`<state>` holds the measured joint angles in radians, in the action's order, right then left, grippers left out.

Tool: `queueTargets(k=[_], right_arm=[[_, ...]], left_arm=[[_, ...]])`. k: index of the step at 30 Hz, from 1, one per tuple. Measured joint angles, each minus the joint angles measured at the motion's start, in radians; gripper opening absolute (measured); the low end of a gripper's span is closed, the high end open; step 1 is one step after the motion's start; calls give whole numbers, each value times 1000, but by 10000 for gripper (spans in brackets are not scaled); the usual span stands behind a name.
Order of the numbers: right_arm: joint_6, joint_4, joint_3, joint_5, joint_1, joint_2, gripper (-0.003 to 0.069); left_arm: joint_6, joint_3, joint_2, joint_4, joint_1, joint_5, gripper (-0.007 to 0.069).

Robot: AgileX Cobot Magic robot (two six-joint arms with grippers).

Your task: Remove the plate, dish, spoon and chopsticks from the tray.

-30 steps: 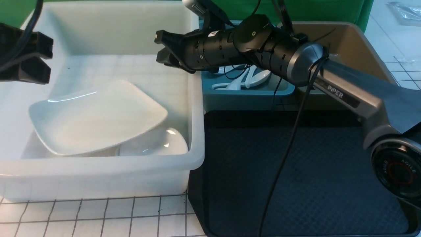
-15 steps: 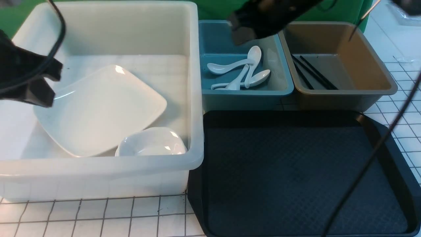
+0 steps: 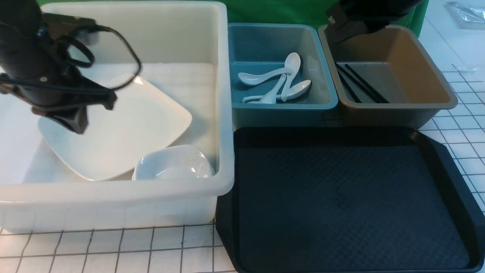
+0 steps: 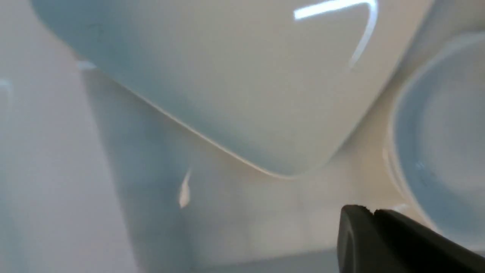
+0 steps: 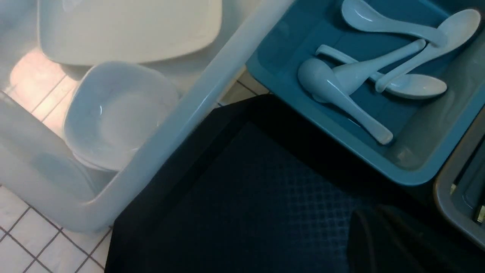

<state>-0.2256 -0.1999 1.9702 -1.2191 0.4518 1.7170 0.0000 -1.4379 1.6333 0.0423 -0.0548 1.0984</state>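
The black tray [image 3: 341,204] lies bare at the front right. The white square plate [image 3: 125,129] rests tilted in the white tub, its near corner beside a small white dish [image 3: 174,165]. Several white spoons [image 3: 280,81] lie in the blue bin and the black chopsticks [image 3: 360,87] in the brown bin. My left gripper [image 3: 77,127] hangs shut and empty over the plate's left edge. Its wrist view shows the plate [image 4: 235,76] and the dish [image 4: 443,125] beyond the left gripper [image 4: 373,211]. My right gripper [image 3: 341,30] is raised near the bins, shut and empty.
The white tub [image 3: 223,113] fills the left side, its wall right against the tray. The blue bin [image 3: 284,107] and the brown bin [image 3: 416,68] stand side by side behind the tray. The table is white with a black grid.
The right arm has pulled back from over the tub to the upper right, and its gripper has shut. The plate has settled lower in the tub. The left arm has moved right, over the plate.
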Motion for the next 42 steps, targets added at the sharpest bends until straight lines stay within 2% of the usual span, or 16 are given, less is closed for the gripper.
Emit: queueTargets(k=[4,8,15,21,31,35,42], right_arm=[[-15,1,-3,-1,0,-8,30],[-17,2,-4,-1,0,-8,30],[-36,2,-4,-1,0,-9,30],[-46,2,-4,-1,0,-9,30],[-52,2,-4,-1,0,-9,35],[-55,2,-4,-1,0,-9,37],[-62,1,-4,-1,0,-9,38]], left_arm=[[-37,-5,32,-1,113,-58,-16],[-47,-8,81,7,164,-51,-16],[-55,-9,176,29,170,-85,-16],[-88,-9,266,107,170,-91,-16],[-71,-9,339,116,167,-142,-16],[-63,-9,358,123,165,-184,-16],[-80,-9,376,137,165,-388,-16]])
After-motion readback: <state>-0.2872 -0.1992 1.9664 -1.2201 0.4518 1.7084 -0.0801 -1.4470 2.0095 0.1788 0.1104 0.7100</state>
